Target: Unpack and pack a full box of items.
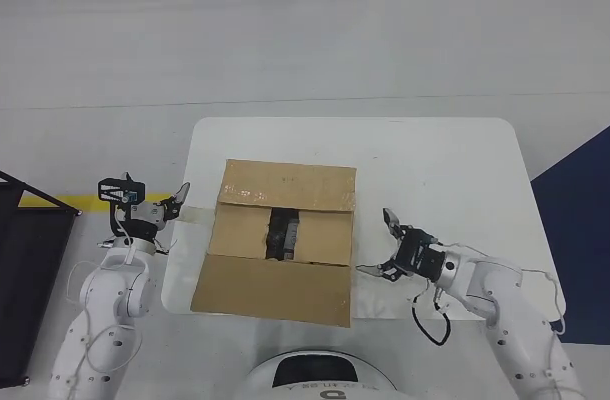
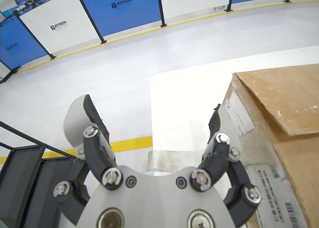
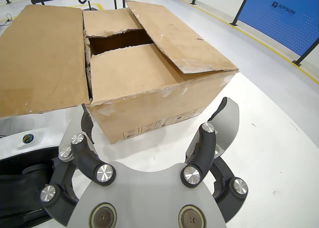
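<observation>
A brown cardboard box stands on the left half of the white table. Its top flaps lie almost flat, and a narrow gap between them shows dark contents I cannot make out. My left gripper hangs open at the table's left edge, beside the box's labelled side, with nothing between its fingers. My right gripper is open just off the box's right wall, and it also holds nothing. The right wrist view looks over the flaps into the dark gap.
A black metal rack stands on the floor left of the table. A strip of clear tape sticks to the table's left edge. Bare tabletop lies right of the box and behind it. Blue and white fence panels ring the floor.
</observation>
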You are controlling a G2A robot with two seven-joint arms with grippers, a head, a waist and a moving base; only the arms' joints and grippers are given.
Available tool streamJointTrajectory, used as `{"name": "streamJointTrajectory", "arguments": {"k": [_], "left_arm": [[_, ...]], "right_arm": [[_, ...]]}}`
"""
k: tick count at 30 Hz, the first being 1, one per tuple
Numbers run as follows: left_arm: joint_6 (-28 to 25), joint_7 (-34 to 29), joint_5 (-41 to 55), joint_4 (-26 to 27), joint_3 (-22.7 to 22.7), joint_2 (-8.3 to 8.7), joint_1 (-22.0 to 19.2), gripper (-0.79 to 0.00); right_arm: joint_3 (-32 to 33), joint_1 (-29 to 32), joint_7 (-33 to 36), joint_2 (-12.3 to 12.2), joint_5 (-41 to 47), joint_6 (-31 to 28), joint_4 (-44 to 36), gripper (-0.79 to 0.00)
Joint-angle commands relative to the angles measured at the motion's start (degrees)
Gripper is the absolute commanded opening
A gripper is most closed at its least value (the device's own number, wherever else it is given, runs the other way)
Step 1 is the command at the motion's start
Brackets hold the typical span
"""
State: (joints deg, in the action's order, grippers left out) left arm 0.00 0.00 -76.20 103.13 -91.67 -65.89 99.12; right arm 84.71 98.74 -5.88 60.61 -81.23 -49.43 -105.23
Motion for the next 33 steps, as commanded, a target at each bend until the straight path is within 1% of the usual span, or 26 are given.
{"name": "streamJointTrajectory", "arguments": {"k": [1,3,4,5,6,7,9,11,13,16,21,27,33], "left_arm": [[0.00,0.00,0.00,0.00,0.00,0.00,0.00,0.000],[0.00,0.00,0.00,0.00,0.00,0.00,0.00,0.000],[0.00,0.00,0.00,0.00,0.00,0.00,0.00,0.000],[0.00,0.00,0.00,0.00,0.00,0.00,0.00,0.000],[0.00,0.00,0.00,0.00,0.00,0.00,0.00,0.000],[0.00,0.00,0.00,0.00,0.00,0.00,0.00,0.000],[0.00,0.00,0.00,0.00,0.00,0.00,0.00,0.000],[0.00,0.00,0.00,0.00,0.00,0.00,0.00,0.000],[0.00,0.00,0.00,0.00,0.00,0.00,0.00,0.000],[0.00,0.00,0.00,0.00,0.00,0.00,0.00,0.000],[0.00,0.00,0.00,0.00,0.00,0.00,0.00,0.000],[0.00,0.00,0.00,0.00,0.00,0.00,0.00,0.000],[0.00,0.00,0.00,0.00,0.00,0.00,0.00,0.000]], "right_arm": [[-0.01,0.00,0.01,0.00,-0.01,0.00,-0.01,0.000],[0.06,-0.10,-0.40,0.04,0.41,0.45,-0.04,0.000],[0.18,-0.30,-1.93,0.14,1.99,1.37,0.04,0.000],[-0.16,-0.42,-4.04,0.24,4.01,1.12,0.40,0.000],[-0.68,-1.01,-5.84,0.25,5.26,-0.72,0.80,0.000],[-0.78,-1.99,-7.57,0.31,5.84,-0.73,1.25,0.000],[-2.12,-4.14,-9.34,0.60,7.12,0.62,3.34,0.000],[-4.61,-7.12,-8.29,0.98,7.28,2.03,5.58,0.000],[-7.71,-10.38,-3.07,1.28,4.44,3.37,7.23,0.000],[-11.33,-13.94,1.85,1.86,4.42,5.32,9.26,0.000],[-12.84,-16.34,5.44,2.39,4.06,11.83,10.95,0.000],[-12.91,-17.14,5.72,2.74,2.53,19.14,10.99,0.000],[-12.81,-19.41,2.23,3.38,2.94,26.69,10.62,0.000]]}}
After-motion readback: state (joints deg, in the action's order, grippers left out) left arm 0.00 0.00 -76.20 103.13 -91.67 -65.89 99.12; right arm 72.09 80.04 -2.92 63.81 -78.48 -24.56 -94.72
